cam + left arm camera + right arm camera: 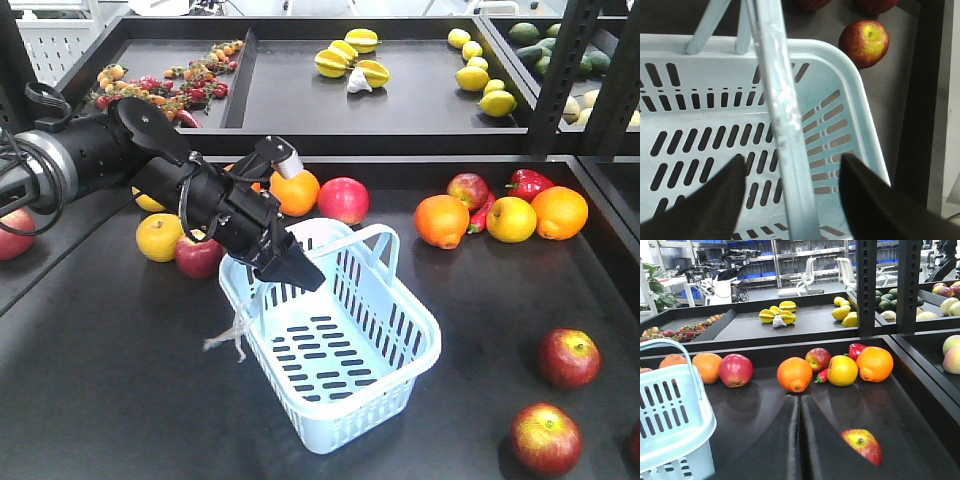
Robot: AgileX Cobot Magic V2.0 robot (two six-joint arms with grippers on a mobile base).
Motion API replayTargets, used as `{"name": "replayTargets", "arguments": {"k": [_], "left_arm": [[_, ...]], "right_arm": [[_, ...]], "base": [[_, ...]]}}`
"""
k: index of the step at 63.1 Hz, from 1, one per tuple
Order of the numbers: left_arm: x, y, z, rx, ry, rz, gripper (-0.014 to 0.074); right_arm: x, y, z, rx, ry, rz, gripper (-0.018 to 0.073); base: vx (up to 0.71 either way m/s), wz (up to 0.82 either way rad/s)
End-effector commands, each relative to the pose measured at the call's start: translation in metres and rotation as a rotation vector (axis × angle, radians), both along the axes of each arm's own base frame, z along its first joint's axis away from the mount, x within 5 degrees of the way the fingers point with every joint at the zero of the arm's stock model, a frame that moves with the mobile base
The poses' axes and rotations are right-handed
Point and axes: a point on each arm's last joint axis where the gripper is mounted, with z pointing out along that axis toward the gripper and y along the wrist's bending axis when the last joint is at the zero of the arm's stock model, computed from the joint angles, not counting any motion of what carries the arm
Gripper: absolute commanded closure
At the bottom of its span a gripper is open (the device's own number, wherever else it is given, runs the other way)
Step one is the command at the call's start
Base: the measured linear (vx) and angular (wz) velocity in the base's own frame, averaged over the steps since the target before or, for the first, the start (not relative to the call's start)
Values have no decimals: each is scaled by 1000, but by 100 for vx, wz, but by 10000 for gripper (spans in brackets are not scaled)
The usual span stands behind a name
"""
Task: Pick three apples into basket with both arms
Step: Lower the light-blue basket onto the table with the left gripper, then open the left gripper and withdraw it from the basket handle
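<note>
The pale blue basket (372,398) stands mid-table with nothing in it. My left gripper (297,270) hangs open over its left end. In the left wrist view the left gripper (794,159) straddles one loop handle (785,125), its two fingers clear of the handle on either side. Two red apples (570,358) (545,438) lie at the front right, and a third shows as a sliver at the frame edge (636,445). One apple (864,42) lies just beyond the basket's corner. My right gripper (800,399) is shut and low over the table, with an apple (863,445) partly hidden behind its right finger.
More red apples (343,200) (467,190) (200,258), oranges (441,220), yellow fruit (511,219) and red peppers (528,183) line the table's back. A raised shelf edge (400,150) runs behind them, with a black post (556,75) at right. A tag string (232,335) hangs from the basket.
</note>
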Motion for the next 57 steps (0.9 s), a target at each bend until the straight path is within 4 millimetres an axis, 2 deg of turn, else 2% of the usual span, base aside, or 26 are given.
{"name": "replayTargets", "arguments": {"k": [1, 10, 17, 25, 35, 40, 45, 51, 57], "left_arm": [[-8, -2, 42, -94, -49, 37, 94], [-17, 1, 60, -107, 1, 86, 101], [-33, 7, 80, -100, 53, 83, 160], [-50, 21, 106, -16, 47, 178, 323], [-81, 48, 148, 99, -69, 328, 606], [-101, 60, 168, 108, -120, 378, 605], [-132, 73, 182, 91, -164, 391, 605], [-164, 85, 181, 66, -180, 403, 605], [-192, 97, 166, 18, -200, 467, 605]], "right_arm": [[0, 0, 2, -12, -71, -1, 561], [0, 0, 2, -12, -71, -1, 561], [0, 0, 2, -12, -71, -1, 561], [0, 0, 2, -12, -71, -1, 561], [0, 0, 2, -12, -71, -1, 561], [0, 0, 2, -12, -71, -1, 561], [0, 0, 2, -12, -71, -1, 561], [0, 0, 2, -12, -71, -1, 561], [0, 0, 2, -12, -71, -1, 561]], "base": [[0, 0], [0, 0], [0, 0], [0, 0], [0, 0], [0, 0], [0, 0], [0, 0], [0, 0]]}}
